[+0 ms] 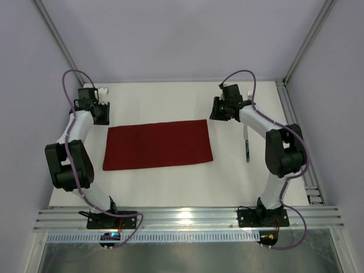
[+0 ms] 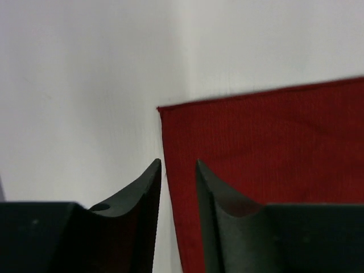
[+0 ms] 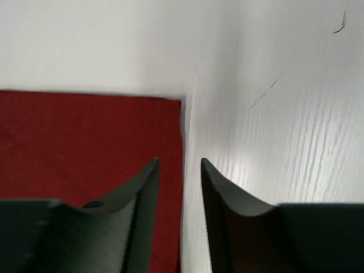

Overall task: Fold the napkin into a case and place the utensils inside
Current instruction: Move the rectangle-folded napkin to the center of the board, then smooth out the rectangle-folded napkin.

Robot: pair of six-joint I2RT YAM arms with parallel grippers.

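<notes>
The dark red napkin (image 1: pixel 157 144) lies flat on the white table (image 1: pixel 170 182) as a wide rectangle. My left gripper (image 1: pixel 101 111) hovers at its far left corner, open, with nothing between the fingers. In the left wrist view the napkin (image 2: pixel 273 142) shows its left edge running under the gap of the left gripper (image 2: pixel 178 164). My right gripper (image 1: pixel 218 109) is at the far right corner, also open and empty. In the right wrist view the napkin (image 3: pixel 85 142) has its right edge below the right gripper (image 3: pixel 180 162). A utensil with a teal handle (image 1: pixel 248 151) lies right of the napkin, partly under the right arm.
A metal rail (image 1: pixel 187 217) with the arm bases runs along the near edge, and frame posts stand at the far corners.
</notes>
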